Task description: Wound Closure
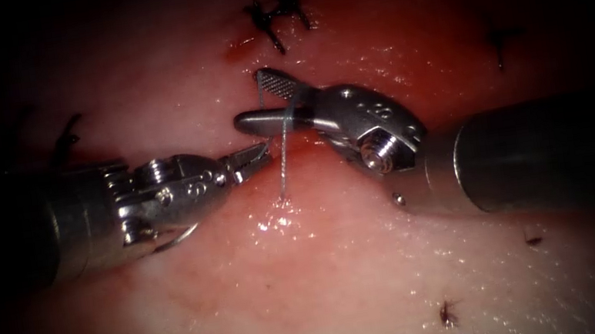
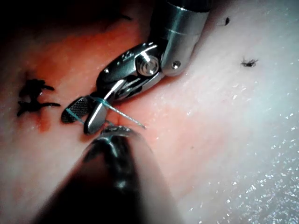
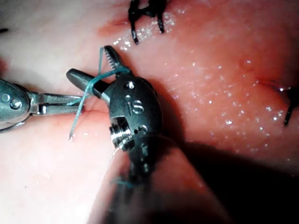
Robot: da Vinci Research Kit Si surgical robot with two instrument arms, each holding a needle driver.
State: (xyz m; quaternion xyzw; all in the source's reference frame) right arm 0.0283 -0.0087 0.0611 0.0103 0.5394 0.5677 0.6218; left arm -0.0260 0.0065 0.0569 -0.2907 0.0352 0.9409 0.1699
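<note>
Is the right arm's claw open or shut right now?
Open. The right claw has its two jaws spread in a V, with the thread running across the gap; the spread also shows from the right wrist.

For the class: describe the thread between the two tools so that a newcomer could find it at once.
Start at the right claw, whose jaws stand open over the tissue. The thread crosses them and runs down into the tissue near the left claw. Unlike the dark knotted stitches beyond, it is one pale loose strand.

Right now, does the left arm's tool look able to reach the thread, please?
Probably yes. The left tool sits close beside the thread, which runs down into the tissue. The right tool is above, thread draped across its open fingers.
</note>
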